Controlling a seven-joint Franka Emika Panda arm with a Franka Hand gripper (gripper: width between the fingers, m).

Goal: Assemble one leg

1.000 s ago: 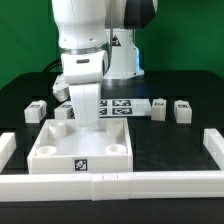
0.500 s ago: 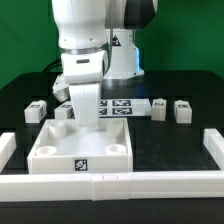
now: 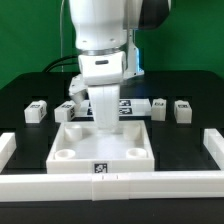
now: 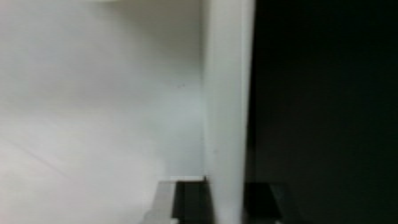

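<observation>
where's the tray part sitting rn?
Exterior view: the tray-like part sits front centre on the black table, just behind the front white rail; the gripper is at its back wall.

My claw point(image 3: 104, 118) stands low at the tray's back wall; straight up is open. In the wrist view the tray's wall point(image 4: 222, 100) runs between my fingers. To the exterior view's left of my claw stand a leg point(image 3: 66, 110) and another leg point(image 3: 37, 111). To its right stand a third leg point(image 3: 158, 107) and a fourth leg point(image 3: 182, 108). Bare table point(image 3: 185, 140) lies open on either side of the tray, until the white fence point(image 3: 110, 183).
</observation>
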